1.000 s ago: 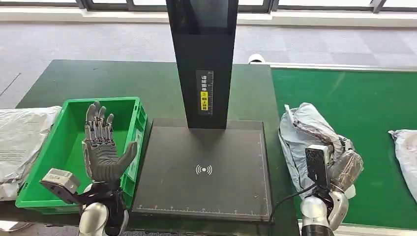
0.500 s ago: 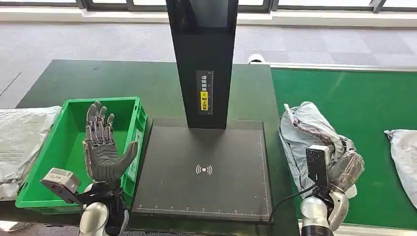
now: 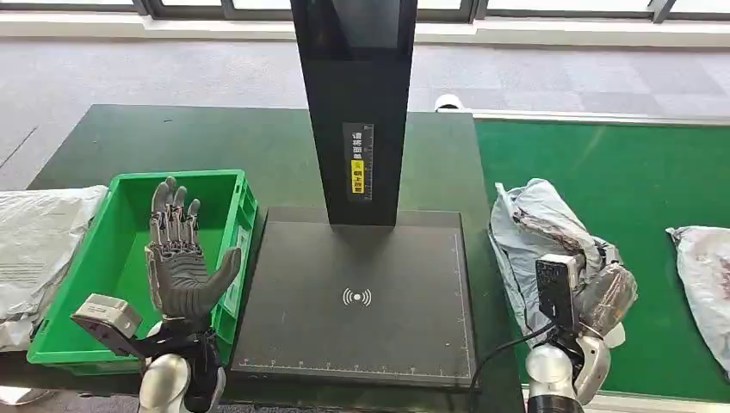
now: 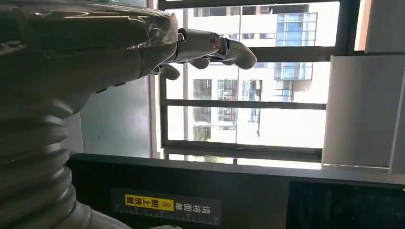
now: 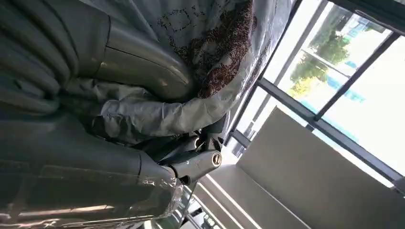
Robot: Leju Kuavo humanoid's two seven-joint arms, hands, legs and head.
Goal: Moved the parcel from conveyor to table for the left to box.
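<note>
Landmark: black scanner column point(image 3: 355, 112) standing on the dark platform point(image 3: 357, 297) at mid-table. Right hand point(image 3: 603, 292), to the right of the column at the near edge of the green conveyor point(image 3: 637, 172), grips the grey plastic-wrapped parcel point(image 3: 534, 232); in the right wrist view the thumb and fingers point(image 5: 191, 164) close around the crumpled wrap of the parcel point(image 5: 205, 57), brown printed contents showing through the film. The parcel lies on the conveyor's left margin, just beside the dark table point(image 3: 172, 142), not yet over the platform. Compared with 1.0 s ago, hand and parcel sit in nearly the same spot, with only a slight settling of the wrap. Clear change: the second bag point(image 3: 702, 275) at the far right of the conveyor has travelled closer toward the column, more of it now inside the picture than before. Left hand point(image 3: 176, 254), left of the column, is held upright over the green box point(image 3: 82, 284), palm facing the camera, fingers spread and holding nothing; unchanged from earlier frames. In the left wrist view the fingers point(image 4: 210, 47) extend freely against the window. White bags point(image 3: 39, 241) lie left of the box, unmoved.
</note>
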